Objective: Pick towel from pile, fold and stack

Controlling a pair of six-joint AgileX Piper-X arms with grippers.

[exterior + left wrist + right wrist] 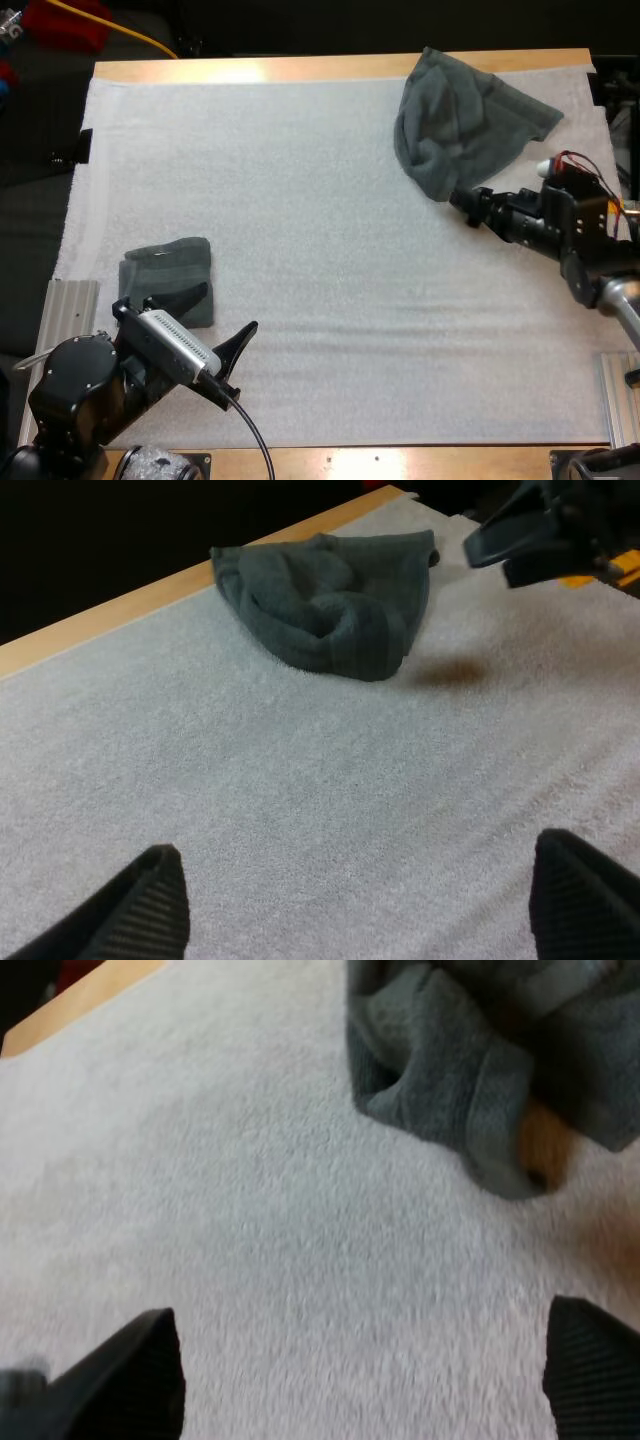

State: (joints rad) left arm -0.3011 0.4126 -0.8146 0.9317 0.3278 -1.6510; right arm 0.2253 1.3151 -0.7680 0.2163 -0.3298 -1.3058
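Crumpled towel (470,125): bunched at the far right corner of the white mat (300,180). Judged soft, light and limp, so it will sag and drape when lifted. Recommended hold is a raised fold on its near edge. Right gripper (465,205) is just beside that edge, fingers apart, holding nothing. Left gripper (230,308) also stands spread and empty, beside the folded towel (165,272) at near left.

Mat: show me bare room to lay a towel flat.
Widest bare patch: the mat's middle, between folded towel and crumpled towel. Crowded at the crumpled towel by the right pincer, and at the folded towel by the left pincer.
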